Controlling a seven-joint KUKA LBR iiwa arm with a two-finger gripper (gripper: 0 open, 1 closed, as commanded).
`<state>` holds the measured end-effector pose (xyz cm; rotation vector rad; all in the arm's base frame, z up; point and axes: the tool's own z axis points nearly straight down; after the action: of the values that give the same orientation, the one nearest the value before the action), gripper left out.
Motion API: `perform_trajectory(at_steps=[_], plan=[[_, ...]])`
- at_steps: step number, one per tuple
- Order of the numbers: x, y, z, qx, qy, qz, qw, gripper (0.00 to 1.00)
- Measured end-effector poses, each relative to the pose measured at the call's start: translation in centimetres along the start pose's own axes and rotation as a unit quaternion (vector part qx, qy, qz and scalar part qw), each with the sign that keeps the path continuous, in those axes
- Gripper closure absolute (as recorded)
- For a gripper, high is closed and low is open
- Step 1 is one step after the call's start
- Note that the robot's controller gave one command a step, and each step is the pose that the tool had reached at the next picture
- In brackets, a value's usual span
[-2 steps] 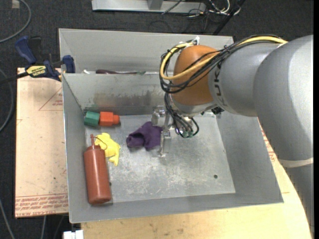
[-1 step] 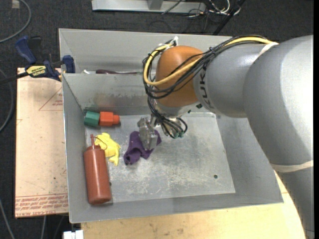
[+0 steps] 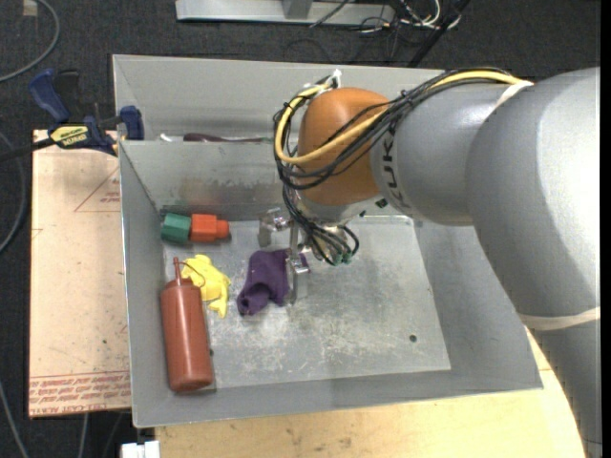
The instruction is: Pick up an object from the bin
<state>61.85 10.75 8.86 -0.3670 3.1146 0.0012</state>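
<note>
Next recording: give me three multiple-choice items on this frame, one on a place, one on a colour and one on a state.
1. Where in the bin does the red bottle lie?
A. along the view's left wall
B. against the right wall
C. in the far right corner

2. What colour is the thing closest to the pincer?
A. yellow
B. purple
C. green

3. How is the red bottle placed?
A. standing upright
B. lying on its side
C. lifted clear of the floor

Answers:
1. A, since the bottle runs along the foot of the left wall.
2. B, since the purple thing lies right beside the pincer, mid-bin.
3. B, since its whole length rests flat on the bin floor, with the tip pointing toward the far wall.
</note>
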Motion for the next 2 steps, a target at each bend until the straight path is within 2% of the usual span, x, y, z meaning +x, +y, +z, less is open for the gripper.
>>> perform_trajectory(at_steps=[1,2], plan=[[0.0,0.0,0.0,0.0,0.0,0.0,1.0,0.0],[2.2,-0.3,1.8,0.0,-0.0011,-0.055,0.9985,1.0]])
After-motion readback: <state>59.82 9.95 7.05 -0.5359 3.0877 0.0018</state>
